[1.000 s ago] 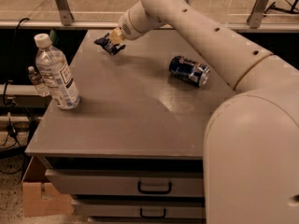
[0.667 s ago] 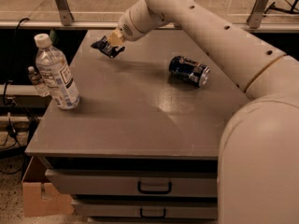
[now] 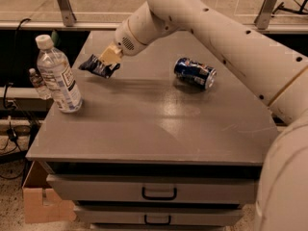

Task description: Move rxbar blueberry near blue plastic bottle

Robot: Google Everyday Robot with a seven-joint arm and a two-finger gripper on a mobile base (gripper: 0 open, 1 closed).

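At the left edge of the surface [image 3: 159, 129] the blue plastic bottle [image 3: 58, 76] stands upright. Near it, toward the far-left corner, the tool [image 3: 108, 60] is clamped on one end of the rxbar blueberry [image 3: 97, 66], which hangs clear of the surface; a blue soda can [image 3: 195, 72] lies on its side right of centre. Likely hazards are the crinkled wrapper slipping from so small a grip, or a leftward approach tipping the tall bottle off that edge.

Rxbar [image 3: 97, 67] in end effector [image 3: 110, 57], right of bottle [image 3: 59, 79]
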